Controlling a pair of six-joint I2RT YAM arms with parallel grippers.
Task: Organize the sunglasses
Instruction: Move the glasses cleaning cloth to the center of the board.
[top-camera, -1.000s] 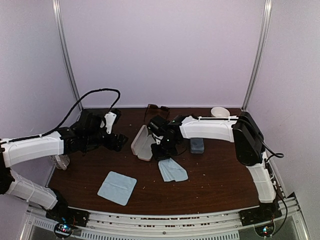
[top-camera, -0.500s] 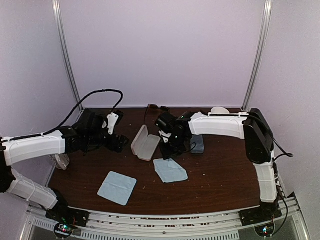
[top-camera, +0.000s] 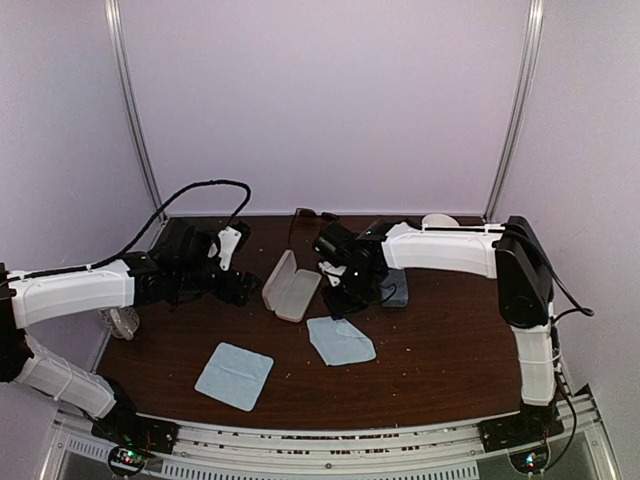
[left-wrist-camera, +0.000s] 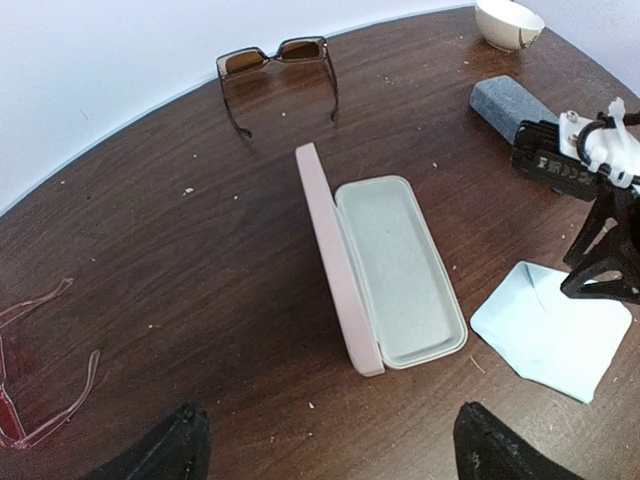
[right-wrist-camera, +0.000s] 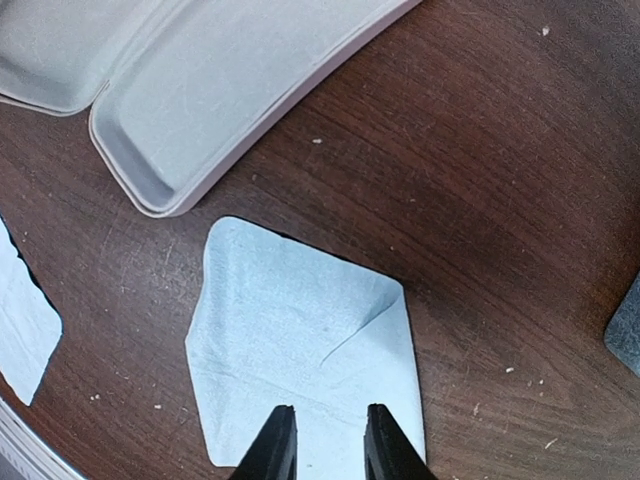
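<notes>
Open pink case (left-wrist-camera: 390, 280) near dark sunglasses (left-wrist-camera: 278, 62)

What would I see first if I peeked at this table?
Probably the open pink case lying in the middle of the table. Behind it, dark sunglasses sit unfolded near the far edge, and the right end effector hangs over a blue cloth beside the case.

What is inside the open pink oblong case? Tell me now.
Only its pale lining shows; the pink oblong case holds nothing. The chunky dark sunglasses and thin reddish wire glasses lie outside it. Its inside is fully in view.
</notes>
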